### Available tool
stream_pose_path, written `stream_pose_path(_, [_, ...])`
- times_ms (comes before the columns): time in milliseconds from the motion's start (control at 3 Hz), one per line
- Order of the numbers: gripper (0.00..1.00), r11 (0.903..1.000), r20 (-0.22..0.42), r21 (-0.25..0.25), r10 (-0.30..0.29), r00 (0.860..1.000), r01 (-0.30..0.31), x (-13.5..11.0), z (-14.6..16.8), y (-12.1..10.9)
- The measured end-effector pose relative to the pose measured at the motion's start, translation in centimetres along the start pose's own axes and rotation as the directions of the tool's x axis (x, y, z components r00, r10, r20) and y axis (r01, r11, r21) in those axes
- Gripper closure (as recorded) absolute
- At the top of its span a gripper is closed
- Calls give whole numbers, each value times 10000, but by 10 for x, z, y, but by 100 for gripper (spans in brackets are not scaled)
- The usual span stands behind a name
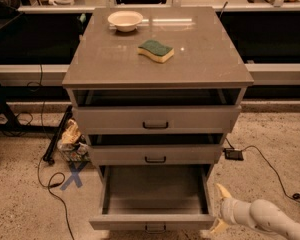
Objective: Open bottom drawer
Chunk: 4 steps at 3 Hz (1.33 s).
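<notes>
The bottom drawer [155, 191] of a grey-taupe cabinet [210, 66] stands pulled well out toward the camera, its plain grey interior exposed. Its front panel runs side to side across the view, and its small black bar handle [155, 228] faces the camera at the frame's lower edge.

The robot's gripper [218, 209] sits just beside the drawer's right front corner, low on the floor side. Its two pale yellow fingers [222, 191] are spread wide with nothing between them, tips pointing toward the drawer. Whether the lower finger touches the front panel cannot be told.

Up and left of the gripper, the middle drawer [155, 155] and top drawer [155, 119] stand slightly ajar.

Farther up on the cabinet top lie a green-and-yellow sponge [155, 50] and, beyond it, a white bowl [125, 20].

A small black box on a cable [234, 154] lies on the floor above the gripper, and a blue X mark [73, 175] lies well apart, past the drawer's far side.
</notes>
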<state>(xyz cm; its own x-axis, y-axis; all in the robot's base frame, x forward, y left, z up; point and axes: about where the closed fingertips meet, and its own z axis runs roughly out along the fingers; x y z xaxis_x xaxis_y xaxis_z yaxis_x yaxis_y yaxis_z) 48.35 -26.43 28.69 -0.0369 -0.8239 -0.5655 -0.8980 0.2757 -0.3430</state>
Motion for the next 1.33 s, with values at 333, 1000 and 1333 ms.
stream_pose_path(333, [0, 9970, 186, 732, -268, 9995, 254, -4, -53, -32])
stream_pose_path(1000, [0, 9890, 190, 1393, -537, 9984, 505, -11, -103, -62])
stream_pose_path(1333, [0, 9807, 160, 1834, -717, 9973, 676, -14, -119, -83])
